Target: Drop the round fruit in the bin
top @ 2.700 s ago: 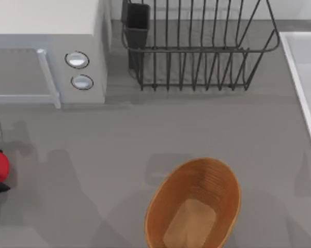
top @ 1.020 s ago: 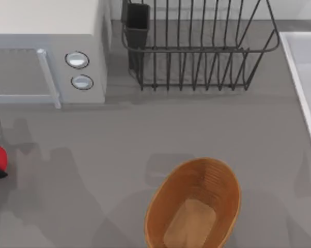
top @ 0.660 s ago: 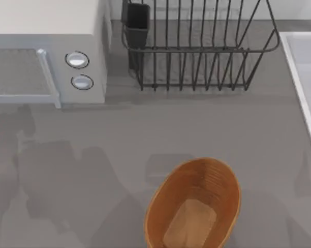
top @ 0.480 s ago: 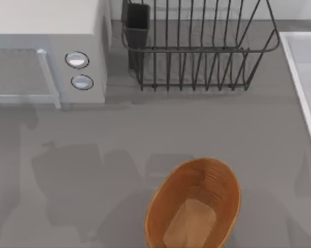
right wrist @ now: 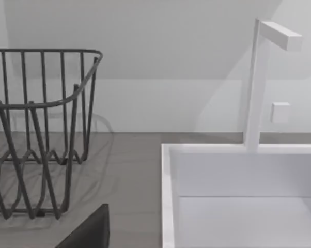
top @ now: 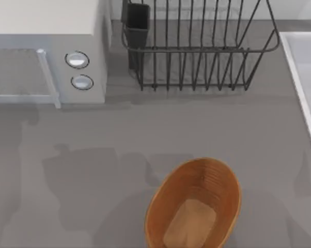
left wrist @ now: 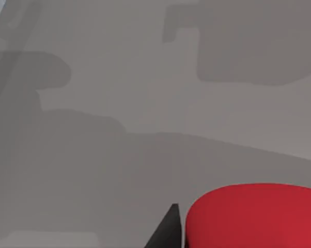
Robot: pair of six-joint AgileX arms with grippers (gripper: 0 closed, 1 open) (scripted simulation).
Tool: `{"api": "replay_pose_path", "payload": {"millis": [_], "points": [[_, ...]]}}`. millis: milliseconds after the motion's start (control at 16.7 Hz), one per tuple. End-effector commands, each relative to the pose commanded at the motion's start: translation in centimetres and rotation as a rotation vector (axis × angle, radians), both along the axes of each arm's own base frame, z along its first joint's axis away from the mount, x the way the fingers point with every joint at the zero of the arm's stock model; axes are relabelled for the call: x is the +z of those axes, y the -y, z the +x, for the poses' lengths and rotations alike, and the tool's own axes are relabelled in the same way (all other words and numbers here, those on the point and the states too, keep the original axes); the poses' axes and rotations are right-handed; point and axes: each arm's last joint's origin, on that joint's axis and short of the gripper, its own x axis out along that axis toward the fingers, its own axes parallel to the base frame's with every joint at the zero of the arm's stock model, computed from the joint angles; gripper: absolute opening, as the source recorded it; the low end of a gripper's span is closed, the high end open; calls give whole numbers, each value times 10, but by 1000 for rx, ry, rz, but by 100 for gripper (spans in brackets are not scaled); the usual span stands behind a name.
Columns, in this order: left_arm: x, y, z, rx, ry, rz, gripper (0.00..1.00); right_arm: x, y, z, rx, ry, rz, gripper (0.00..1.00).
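Observation:
The round fruit [left wrist: 253,214], bright red, sits large and close in the left wrist view, above bare grey table. A black finger [left wrist: 168,232] of my left gripper [left wrist: 238,242] presses against its side, so the gripper is shut on it. The bin [top: 158,201], an oval brown ribbed basket with a lighter flat bottom, stands at the front middle of the table in the top view. It holds nothing. A broad shadow lies on the table left of the bin. A dark part of my right gripper [right wrist: 88,231] shows in the right wrist view, facing the sink.
A white microwave [top: 47,31] fills the back left. A black wire dish rack [top: 197,51] stands at the back middle, and its corner [right wrist: 42,103] is also in the right wrist view. A white sink [top: 305,77] with a faucet [right wrist: 256,82] runs along the right edge.
The red fruit and my left gripper went off the top view's left edge. Their shadow on the table has since moved right, toward the bin.

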Motion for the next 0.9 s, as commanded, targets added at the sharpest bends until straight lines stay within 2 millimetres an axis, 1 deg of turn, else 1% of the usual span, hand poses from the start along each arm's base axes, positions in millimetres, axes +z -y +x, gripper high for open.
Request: {"api": "replay_pose_path", "payload": {"millis": [120,180,300,360,420,480,600,720,840,900], "points": [[1,8,5,-12,-10,10,0,0,0,0,0,0,0,100],[3,17,9,-23,-20,20,0,0,0,0,0,0,0,100],[6,44,20,-60,-49,51,0,0,0,0,0,0,0,100],[8,62,24,-85,-67,72,0,0,0,0,0,0,0,100],[9,85,28,-114,-86,96,0,0,0,0,0,0,0,100],[10,111,31,-149,-104,125,0,0,0,0,0,0,0,100],[11,174,27,-233,-130,191,0,0,0,0,0,0,0,100],[11,242,10,-318,-135,265,0,0,0,0,0,0,0,100],[13,302,-20,-385,-116,333,0,0,0,0,0,0,0,100],[14,327,-37,-408,-99,361,0,0,0,0,0,0,0,100]]}}
